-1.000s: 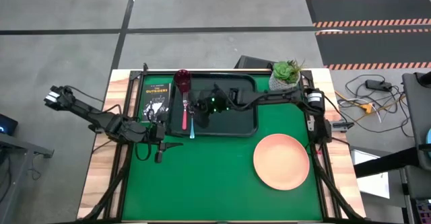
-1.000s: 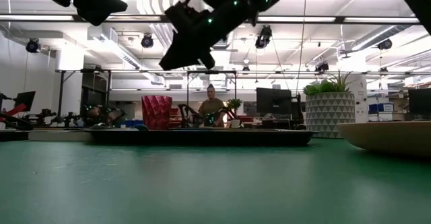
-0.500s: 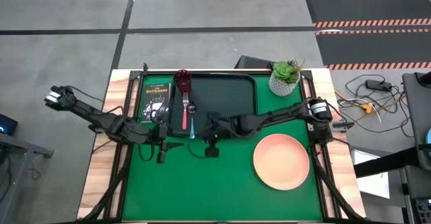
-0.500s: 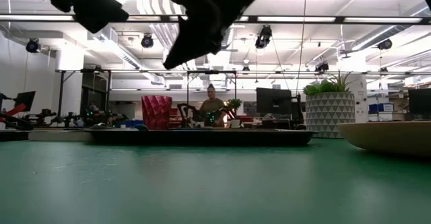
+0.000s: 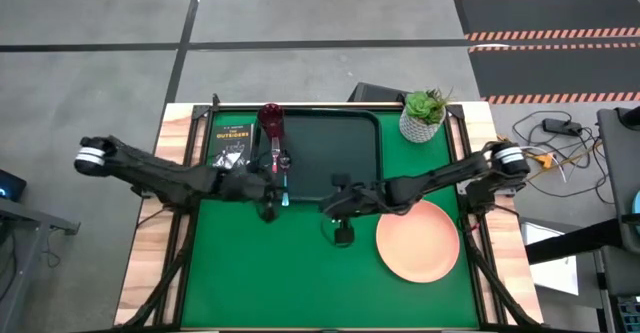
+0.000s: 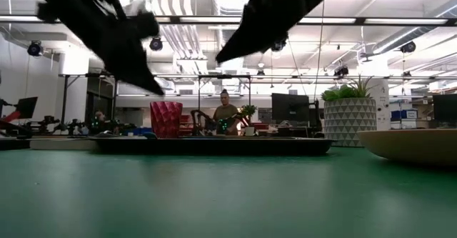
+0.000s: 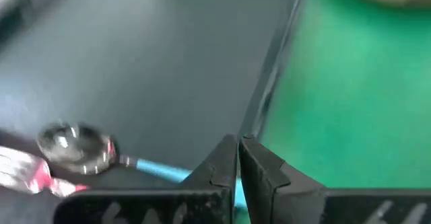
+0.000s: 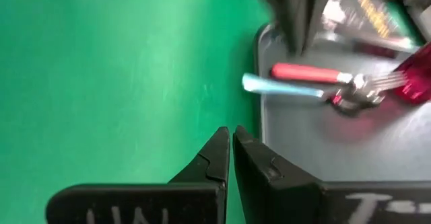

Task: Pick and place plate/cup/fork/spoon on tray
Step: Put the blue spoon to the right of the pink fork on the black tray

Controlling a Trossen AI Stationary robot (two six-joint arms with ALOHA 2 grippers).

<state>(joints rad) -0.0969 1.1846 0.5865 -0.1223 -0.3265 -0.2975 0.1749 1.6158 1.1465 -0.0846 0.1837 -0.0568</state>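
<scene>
The dark tray (image 5: 350,173) lies at the table's far middle. The dark red cup (image 5: 271,121) stands in its far left corner. Beside the cup, the red-handled fork (image 5: 274,171) and the blue-handled spoon (image 5: 284,187) lie in the tray; the spoon's handle end (image 8: 250,83) juts over the near rim. The peach plate (image 5: 418,240) rests on the green mat at the near right. My left gripper (image 5: 268,211) hangs shut above the tray's near left edge, close to the spoon's handle (image 7: 158,170). My right gripper (image 5: 343,236) hangs shut over the mat, just left of the plate.
A black book (image 5: 231,145) lies left of the tray. A white pot with a green plant (image 5: 424,113) stands at the far right. Free green mat (image 5: 280,273) stretches along the near side. Beyond the table a person (image 6: 226,113) sits in the room.
My left gripper has swung toward the table's right and sunk, reaching the tray's near left edge by the spoon's handle, and has shut. My right gripper has drawn back from over the tray toward the near edge and the plate. Cup, fork, spoon and plate have stayed put.
</scene>
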